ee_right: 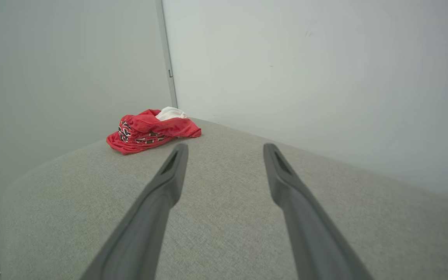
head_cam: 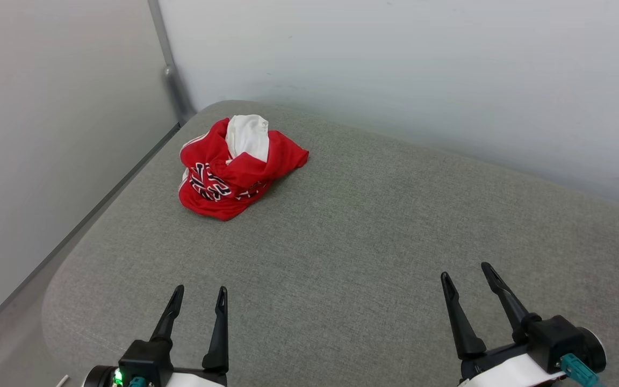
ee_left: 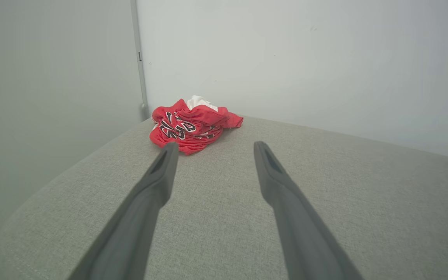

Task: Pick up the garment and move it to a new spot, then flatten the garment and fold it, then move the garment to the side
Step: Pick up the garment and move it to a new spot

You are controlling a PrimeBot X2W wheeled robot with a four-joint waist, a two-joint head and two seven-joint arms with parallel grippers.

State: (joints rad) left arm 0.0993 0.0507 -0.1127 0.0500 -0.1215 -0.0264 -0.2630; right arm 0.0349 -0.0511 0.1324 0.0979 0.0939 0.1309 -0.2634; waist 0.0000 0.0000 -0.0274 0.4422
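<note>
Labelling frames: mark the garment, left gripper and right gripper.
garment (head_cam: 234, 172), head view, red fold at its middle.
left gripper (head_cam: 201, 288), head view, midway between its fingertips.
right gripper (head_cam: 464, 270), head view, midway between its fingertips.

The garment is showing black, white-outlined lettering on its red cloth, but it is lying so crumpled that the characters are breaking up across the folds. From the head view and both wrist views, no word or number is reading clearly.
</note>
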